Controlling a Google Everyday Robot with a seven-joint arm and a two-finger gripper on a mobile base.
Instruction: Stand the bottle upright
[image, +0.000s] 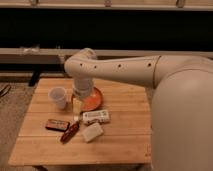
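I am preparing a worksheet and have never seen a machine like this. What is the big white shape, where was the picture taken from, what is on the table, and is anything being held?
The big white shape is a robot arm on a mobile base. There is one picture, looking down at the wooden table from beside the arm; where the camera is fixed cannot be told. The arm ends in a two-finger gripper. It hangs open above the left part of an orange plate, beside a translucent cup, and holds nothing. Just in front of it the bottle lies on its side. Nearby lie a beige block, a dark packet and a reddish-brown item.
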